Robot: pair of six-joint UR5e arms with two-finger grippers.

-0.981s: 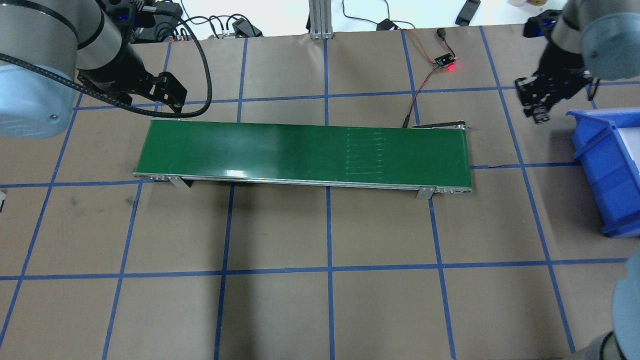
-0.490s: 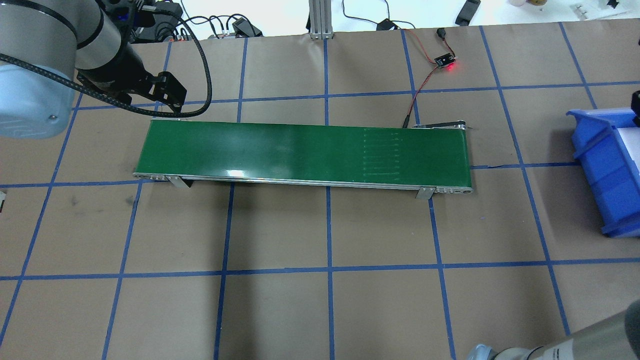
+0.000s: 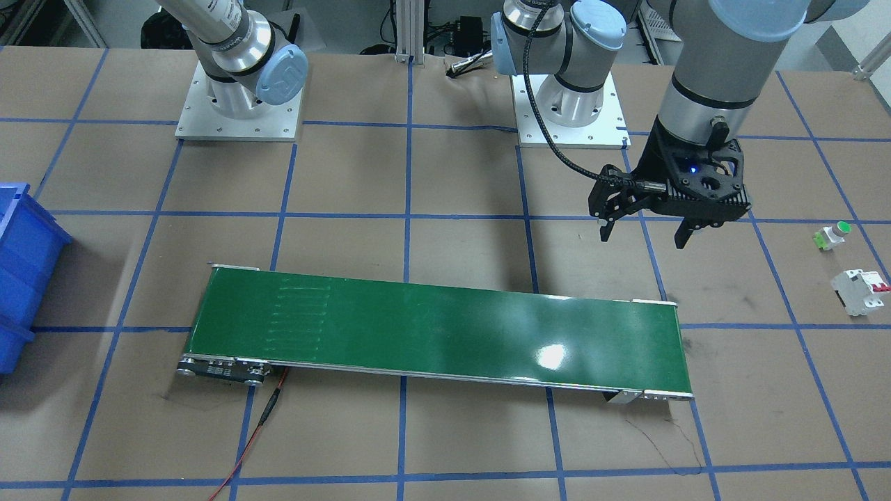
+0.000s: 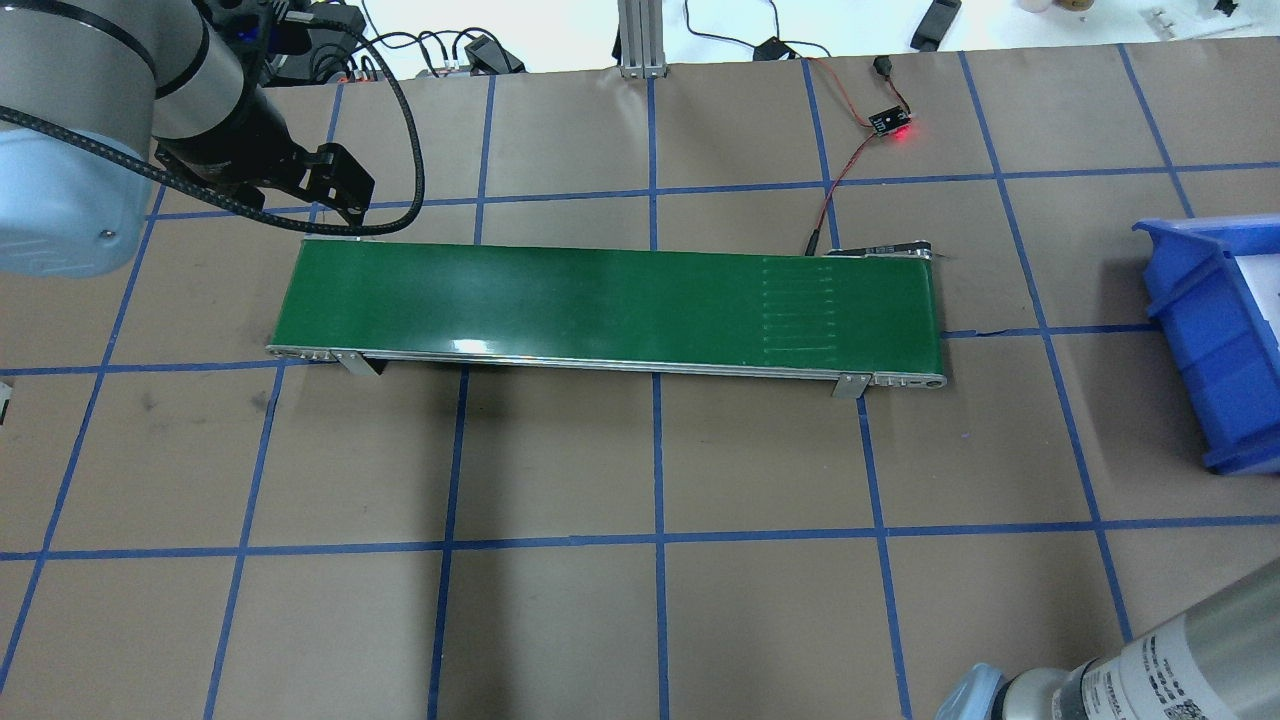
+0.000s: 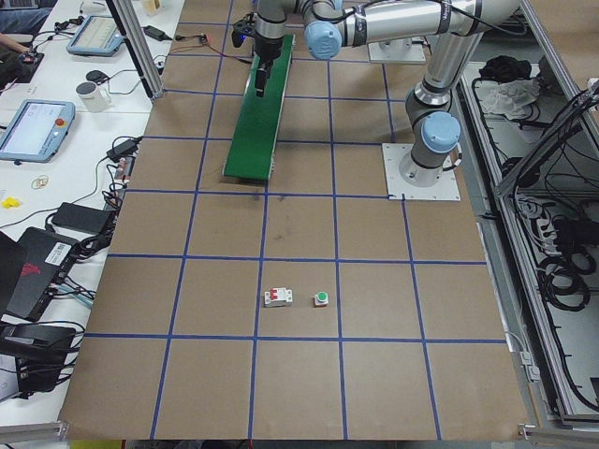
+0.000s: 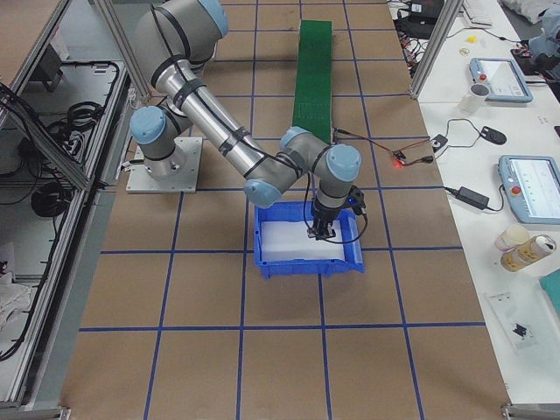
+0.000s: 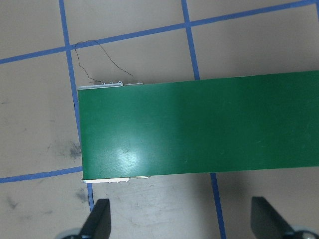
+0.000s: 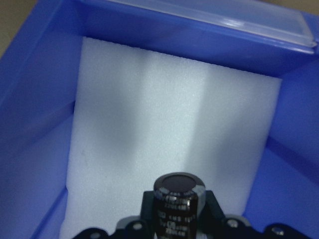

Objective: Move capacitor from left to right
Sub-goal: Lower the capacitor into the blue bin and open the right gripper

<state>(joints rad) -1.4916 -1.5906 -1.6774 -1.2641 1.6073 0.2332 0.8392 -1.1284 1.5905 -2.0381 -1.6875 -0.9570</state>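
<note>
The capacitor (image 8: 178, 200), a stubby dark cylinder, sits upright between the fingers of my right gripper (image 8: 178, 221), which is shut on it. It hangs above the white foam floor of the blue bin (image 8: 45, 99). In the exterior right view my right gripper (image 6: 319, 232) is over the bin (image 6: 306, 267). My left gripper (image 3: 644, 236) is open and empty, hovering just behind the left end of the green conveyor belt (image 3: 438, 334). Its fingers (image 7: 97, 221) show below the belt in the left wrist view.
A white breaker with red switches (image 3: 861, 291) and a green-capped push button (image 3: 833, 233) lie on the table at my far left. A sensor board with a red light (image 4: 890, 125) and its wires sit behind the belt's right end. The bin (image 4: 1200, 330) stands at the right edge.
My right gripper has moved right, out of the overhead view, toward the blue bin. The pattern on the belt has shifted to the right. The left arm has not moved.
</note>
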